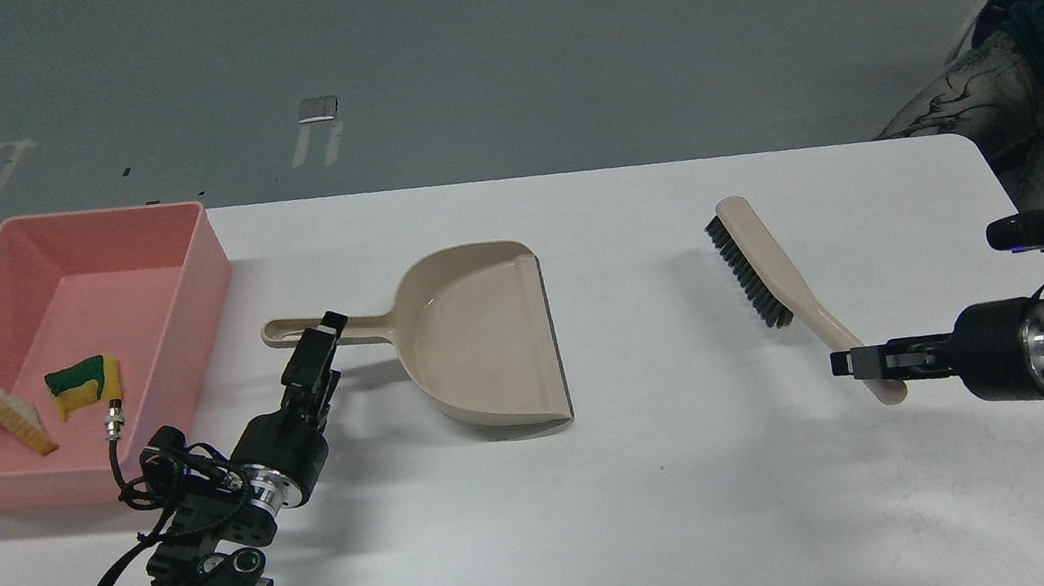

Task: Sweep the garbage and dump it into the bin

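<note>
We see a large shallow pink plastic tub (197, 237) with sloping walls at the far left corner of the white table (670, 495). Inside that tub lie a small yellow sponge with a dark green scouring layer (83, 384) and, just left of it, an off-white crumbly chunk (4, 413).

Right of the tub, a beige plastic dustpan (482, 334) rests flat, its handle pointing back toward the tub. Our left gripper (329, 334) sits at that handle; we cannot tell how far its fingers are parted or whether they grip it.

Well right of the tub, past the dustpan, a beige brush with black bristles (766, 266) is held up off the table. Our right gripper (852, 363) meets the brush's handle end, fingers closed around it.
</note>
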